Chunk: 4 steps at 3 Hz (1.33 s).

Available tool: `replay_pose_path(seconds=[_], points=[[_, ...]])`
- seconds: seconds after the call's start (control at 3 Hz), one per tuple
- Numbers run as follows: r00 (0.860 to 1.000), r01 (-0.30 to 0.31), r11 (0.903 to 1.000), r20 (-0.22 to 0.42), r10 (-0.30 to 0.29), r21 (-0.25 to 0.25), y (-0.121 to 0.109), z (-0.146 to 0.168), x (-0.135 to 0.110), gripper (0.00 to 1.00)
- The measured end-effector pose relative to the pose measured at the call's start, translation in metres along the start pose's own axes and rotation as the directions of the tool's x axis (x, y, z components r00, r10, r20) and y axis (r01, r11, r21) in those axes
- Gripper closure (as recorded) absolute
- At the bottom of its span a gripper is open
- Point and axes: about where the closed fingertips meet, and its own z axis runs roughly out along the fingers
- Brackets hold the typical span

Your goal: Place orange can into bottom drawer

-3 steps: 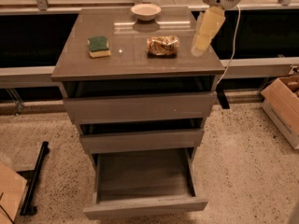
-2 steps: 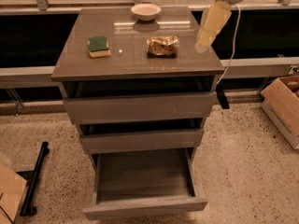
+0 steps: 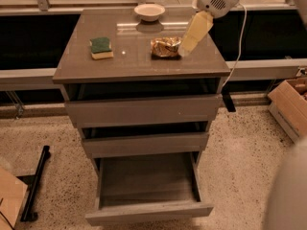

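Observation:
The orange can (image 3: 165, 47) lies on its side on the cabinet top (image 3: 129, 66), right of the middle. My gripper (image 3: 186, 48), cream-coloured under a white wrist, slants down from the upper right, and its tip is still well above the cabinet top, not yet at the can. I cannot see it holding anything. The bottom drawer (image 3: 148, 213) is pulled far out and its tray is empty.
A green-and-yellow sponge (image 3: 101, 47) lies on the top at the left. A cream bowl (image 3: 149, 11) stands at the back. The two upper drawers (image 3: 144, 110) are slightly ajar. A cardboard box (image 3: 290, 104) is on the floor at the right and a black stand (image 3: 36, 181) at the left.
My gripper has moved left and down from over the top's right edge to high above the top near the right end of the orange can. The can and the drawers have not moved.

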Motion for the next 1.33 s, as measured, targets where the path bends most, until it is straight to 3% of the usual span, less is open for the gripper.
replay_pose_path(seconds=[0.67, 1.33], points=[[0.99, -0.128, 0.9893, 0.056, 0.132, -0.07, -0.047, 0.101, -0.006, 0.0], [0.986, -0.14, 0.9854, 0.081, 0.148, -0.098, -0.076, 0.184, -0.001, 0.0]])
